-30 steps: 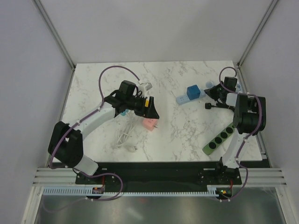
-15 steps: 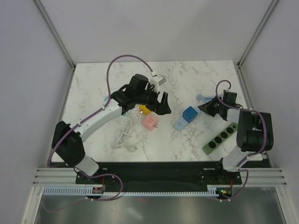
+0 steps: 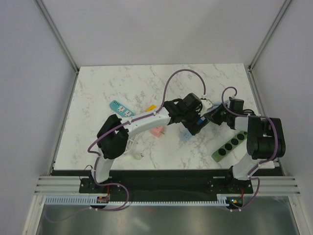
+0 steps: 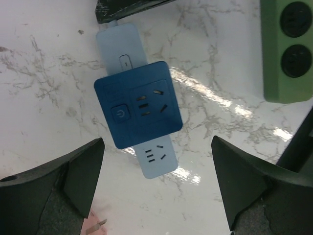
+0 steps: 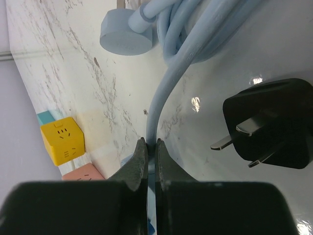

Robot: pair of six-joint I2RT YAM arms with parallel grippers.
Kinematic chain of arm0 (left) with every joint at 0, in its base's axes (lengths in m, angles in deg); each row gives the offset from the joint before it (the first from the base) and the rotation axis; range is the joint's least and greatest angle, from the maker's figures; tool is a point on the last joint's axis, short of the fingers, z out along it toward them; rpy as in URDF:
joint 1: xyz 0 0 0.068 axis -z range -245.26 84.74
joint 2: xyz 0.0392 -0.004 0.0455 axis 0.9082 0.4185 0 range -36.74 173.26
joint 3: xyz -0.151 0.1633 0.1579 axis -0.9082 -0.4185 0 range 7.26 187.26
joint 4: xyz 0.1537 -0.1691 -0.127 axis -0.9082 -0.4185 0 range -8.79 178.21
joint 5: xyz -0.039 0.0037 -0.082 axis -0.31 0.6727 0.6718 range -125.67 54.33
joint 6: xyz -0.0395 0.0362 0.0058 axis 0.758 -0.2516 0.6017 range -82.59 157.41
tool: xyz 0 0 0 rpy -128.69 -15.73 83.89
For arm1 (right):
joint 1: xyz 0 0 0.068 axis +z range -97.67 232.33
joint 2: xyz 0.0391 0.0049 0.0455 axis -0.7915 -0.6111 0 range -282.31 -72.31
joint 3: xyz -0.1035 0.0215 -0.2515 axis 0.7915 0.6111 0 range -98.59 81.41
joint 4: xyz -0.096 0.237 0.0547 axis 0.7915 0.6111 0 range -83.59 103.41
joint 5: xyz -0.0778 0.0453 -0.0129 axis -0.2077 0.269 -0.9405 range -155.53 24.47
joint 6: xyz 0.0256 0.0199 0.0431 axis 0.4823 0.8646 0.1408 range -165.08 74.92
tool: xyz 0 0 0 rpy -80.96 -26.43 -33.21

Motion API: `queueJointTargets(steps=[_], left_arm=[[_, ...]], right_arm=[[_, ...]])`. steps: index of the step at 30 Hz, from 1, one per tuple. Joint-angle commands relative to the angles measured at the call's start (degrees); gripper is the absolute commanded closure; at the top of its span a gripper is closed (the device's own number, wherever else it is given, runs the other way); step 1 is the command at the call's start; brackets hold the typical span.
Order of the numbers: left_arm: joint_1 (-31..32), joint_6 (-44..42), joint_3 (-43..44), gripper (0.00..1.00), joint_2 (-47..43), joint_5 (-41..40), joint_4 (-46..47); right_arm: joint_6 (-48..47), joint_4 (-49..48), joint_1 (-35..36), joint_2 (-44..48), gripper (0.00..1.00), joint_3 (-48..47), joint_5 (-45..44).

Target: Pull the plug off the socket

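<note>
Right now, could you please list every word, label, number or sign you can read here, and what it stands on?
Power symbol (no letters): on the button of the dark blue adapter.
Short dash mark: on the switch of the light blue power strip.
No words, brands or numbers are readable anywhere.

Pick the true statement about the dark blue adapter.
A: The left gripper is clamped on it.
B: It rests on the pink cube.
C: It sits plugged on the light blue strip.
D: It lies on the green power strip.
C: in the left wrist view, the dark blue adapter sits on the light blue strip, whose ends stick out past it, and the left gripper is open and not touching it.
</note>
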Motion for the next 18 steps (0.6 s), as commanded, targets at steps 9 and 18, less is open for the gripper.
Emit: queueJointTargets(steps=[9, 18], left_arm=[[0.71, -2.30, 9.32, 0.02, 8.28, -10.61, -3.64], [0.62, -0.80, 14.24, 0.11, 13.91, -5.78, -4.60]], right_arm=[[1.81, -4.48, 0.73, 0.75, 1.00, 3.93, 4.80], [1.02, -3.42, 1.08, 4.00, 1.00, 5.16, 3.66]])
